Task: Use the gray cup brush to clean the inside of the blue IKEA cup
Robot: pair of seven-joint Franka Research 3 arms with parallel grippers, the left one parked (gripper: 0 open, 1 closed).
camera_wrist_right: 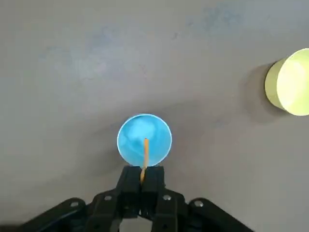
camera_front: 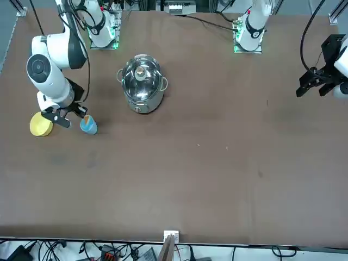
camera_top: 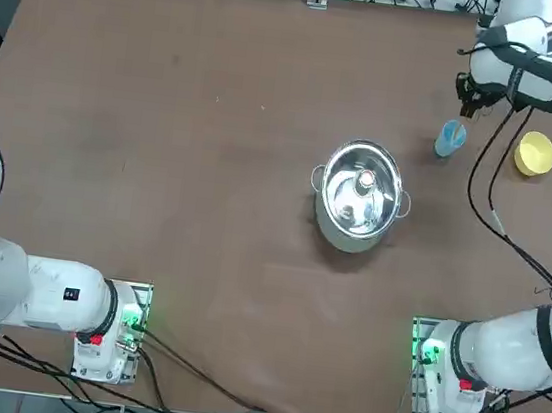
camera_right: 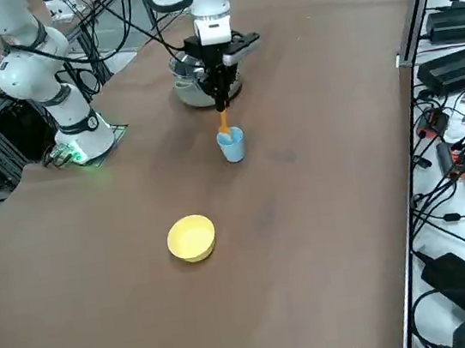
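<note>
The blue IKEA cup stands upright on the brown table, at the far right between the steel pot and the yellow bowl. My right gripper hangs straight above the cup, shut on the gray cup brush, a slim orange stick. The brush points down, and its lower end reaches into the cup's mouth. How deep it goes is hidden by the cup wall.
A yellow bowl sits to the right of the cup. A lidded steel pot stands near the table's middle.
</note>
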